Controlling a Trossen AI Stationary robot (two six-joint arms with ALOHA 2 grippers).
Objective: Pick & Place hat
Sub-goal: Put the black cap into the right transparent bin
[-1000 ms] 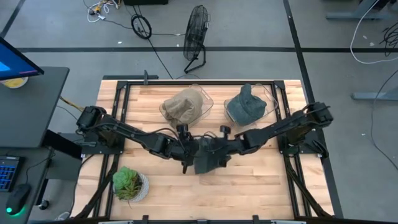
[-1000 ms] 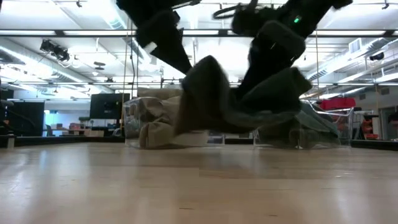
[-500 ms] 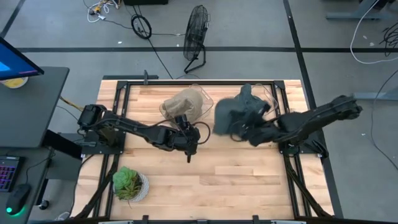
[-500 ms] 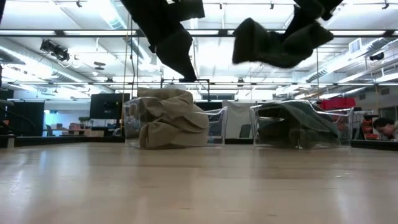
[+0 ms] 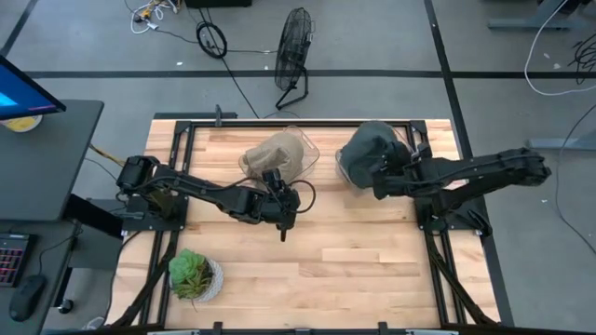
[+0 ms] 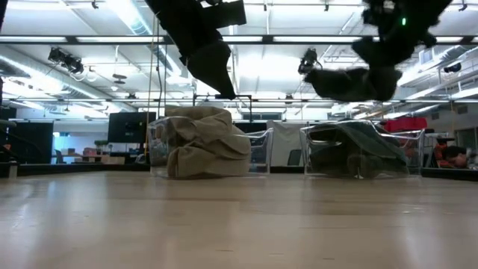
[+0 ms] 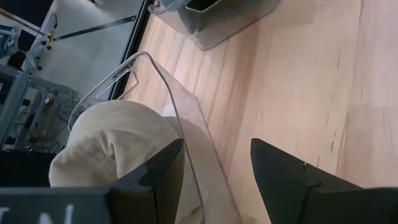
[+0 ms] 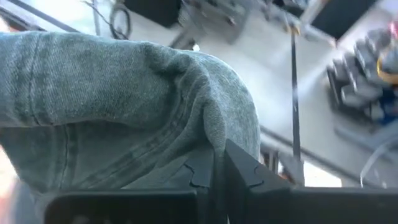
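Note:
A dark grey-green hat (image 5: 366, 149) hangs in my right gripper (image 5: 380, 179), lifted above the right clear bin (image 6: 358, 153) at the table's far side. In the low view this hat (image 6: 351, 82) is in the air over another grey-green hat (image 6: 345, 148) that lies in that bin. A beige hat (image 5: 276, 156) fills the left clear bin (image 7: 163, 87). My left gripper (image 7: 214, 168) is open and holds nothing. It hovers above the table just in front of the beige hat's bin (image 5: 281, 212). My right gripper is shut on a fold of the grey-green hat's fabric near a stitched seam (image 8: 208, 134), pinched between the two fingers (image 8: 249, 171). The hat is lifted clear of the table and bulges out beyond the fingers, above the right bin.
A potted succulent (image 5: 194, 274) stands near the table's near-left corner. The two clear bins sit side by side along the far edge. Bare wood (image 5: 354, 270) spreads across the middle and near side. Black frame rails (image 5: 438, 251) run along both table sides.
My right gripper has carried the grey-green hat up from the table's middle toward the far right, and it is now over the right bin. The hat has gone from low over the table to high in the air. My left gripper has stayed near the beige hat's bin.

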